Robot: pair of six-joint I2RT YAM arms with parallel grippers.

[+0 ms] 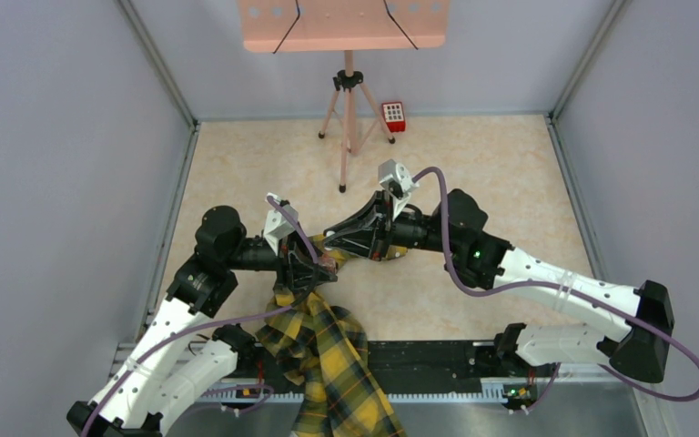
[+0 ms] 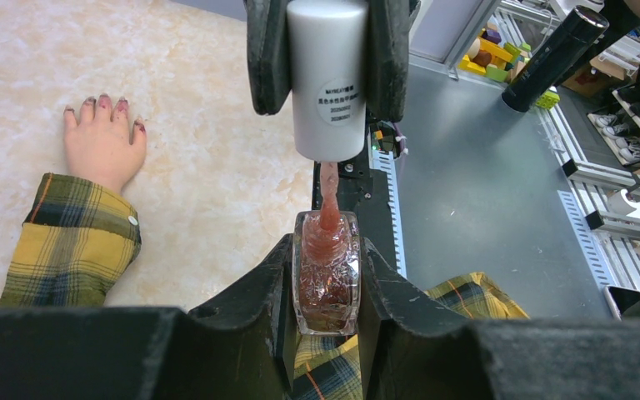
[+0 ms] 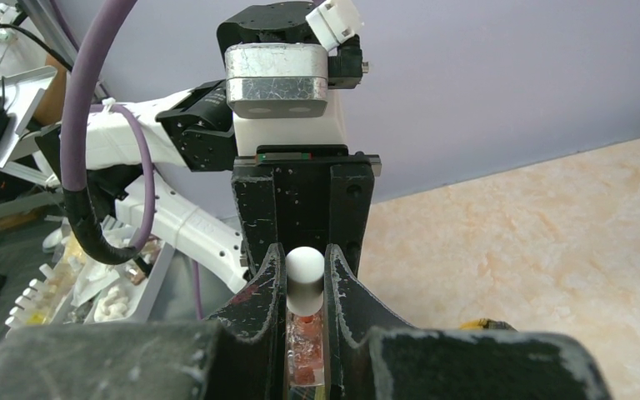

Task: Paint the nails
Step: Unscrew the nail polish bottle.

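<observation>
On the beige marbled tabletop a pale mannequin hand in a plaid sleeve is laid palm down; a tripod and a red keypad box are stood near the far edge.

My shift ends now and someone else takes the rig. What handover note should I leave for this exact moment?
Left pincer: shut on the polish bottle.
Right pincer: shut on the white cap, with its brush at the bottle neck.
Mannequin hand: palm down on the table, apart from both pincers. Its nails show patchy dark red.
Done: bottle opened.
Left to do: carry the brush to the nails and paint.
</observation>
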